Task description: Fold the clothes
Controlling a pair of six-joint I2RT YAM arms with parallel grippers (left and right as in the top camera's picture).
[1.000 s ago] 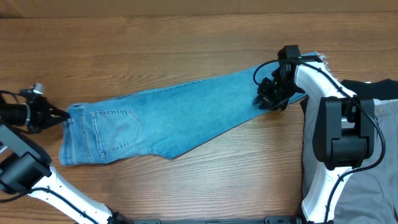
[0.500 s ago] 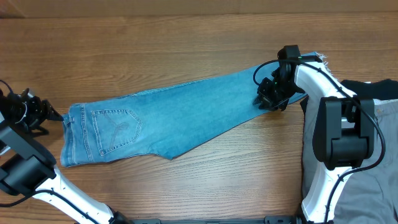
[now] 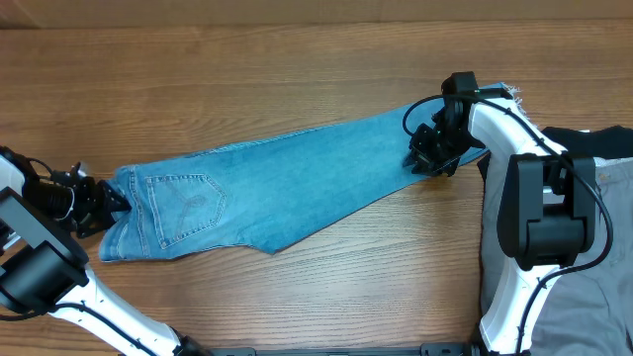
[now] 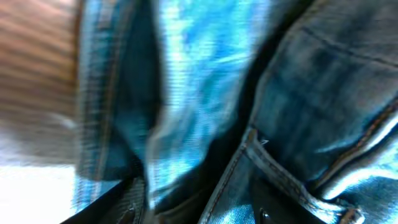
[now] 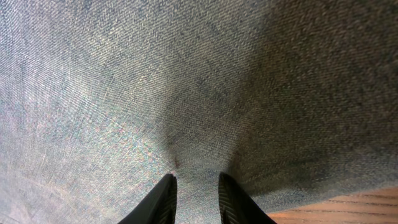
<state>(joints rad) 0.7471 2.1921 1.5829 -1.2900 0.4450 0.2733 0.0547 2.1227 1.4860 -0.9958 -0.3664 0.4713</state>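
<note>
Your overhead: jeans (image 3: 267,188) flat across table (image 3: 297,79), waistband at L gripper (image 3: 107,203), hem end under R gripper (image 3: 432,158). R wrist cam shows it narrow, over denim. L wrist cam's blurred, so can't tell its grip.

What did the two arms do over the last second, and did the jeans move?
The left gripper drew back from the waistband of the jeans, then came in again lower down against its edge; whether it has taken hold cannot be told. The right gripper stayed part open at the ankle end, and the jeans lie much as before.
</note>
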